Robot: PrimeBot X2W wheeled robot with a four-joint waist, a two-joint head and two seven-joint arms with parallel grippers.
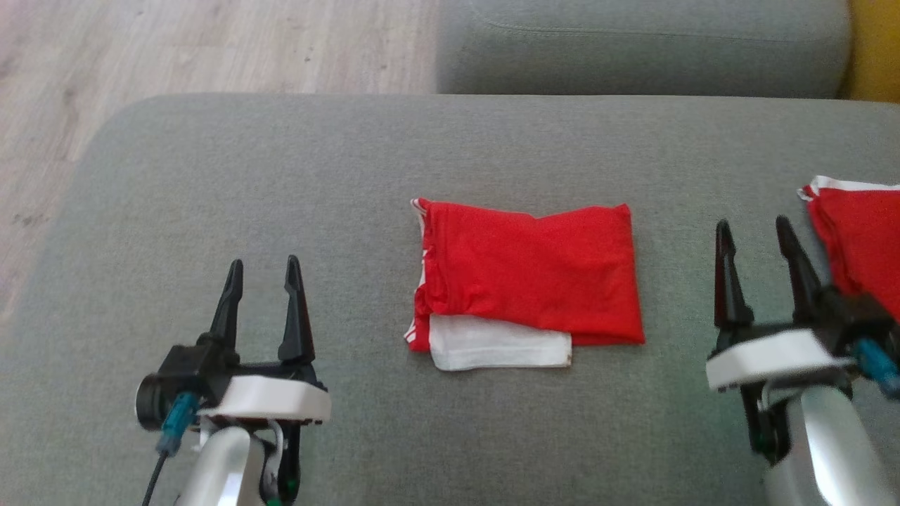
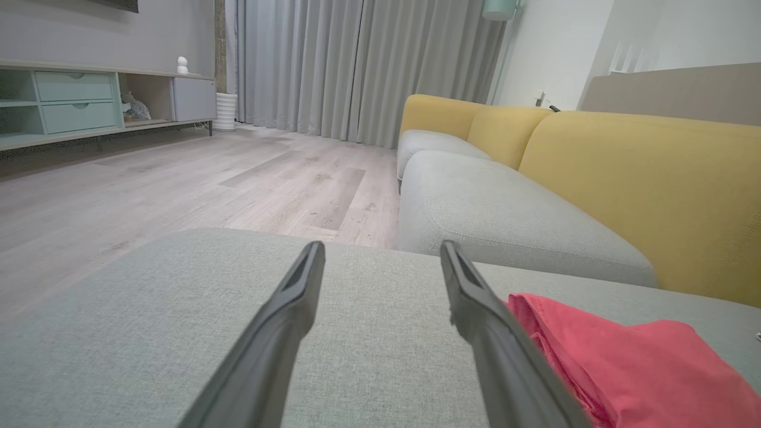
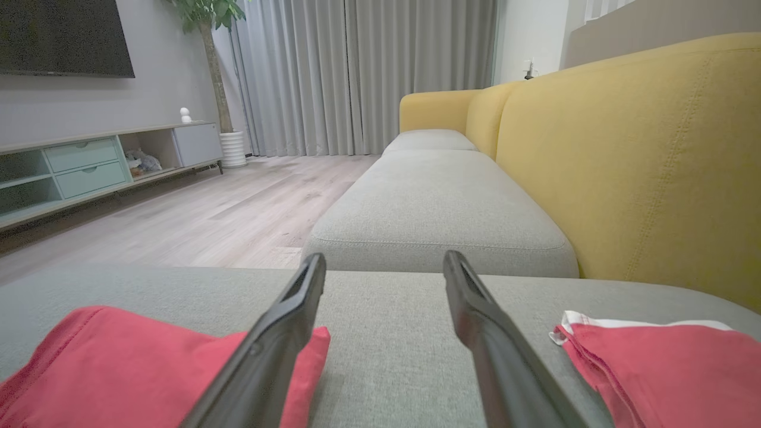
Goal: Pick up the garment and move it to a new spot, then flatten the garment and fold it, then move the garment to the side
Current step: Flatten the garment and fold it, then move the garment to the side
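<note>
Pincers: left pincer (image 1: 264,261), right pincer (image 1: 752,222) wide, empty | garment (image 1: 534,274) folded, centre of cushion (image 1: 211,176) | remaining, likely: shift aside | red cloth (image 1: 861,239) at right edge

The near seat cushion (image 1: 281,176) is grey woven cloth, matt and slightly coarse. The far seat cushion (image 1: 633,49) has the same weave, with a stitched seam. The garment (image 1: 534,274) in the middle is thin red cloth, matt, soft and lightly creased, with white trim at its left edge and a white cloth layer (image 1: 492,348) at its near edge. A second red garment (image 1: 861,239) at the right looks like the same cloth. The floor (image 1: 140,49) is pale wood-grain planking, smooth with a low sheen. The left end effector (image 1: 264,261) and right end effector (image 1: 752,222) have dark, matt, plastic-looking fingers (image 1: 295,316), smooth white housings and silvery, slightly glossy forearms. The sofa back (image 3: 642,154) is yellow matt cloth with visible stitching.
</note>
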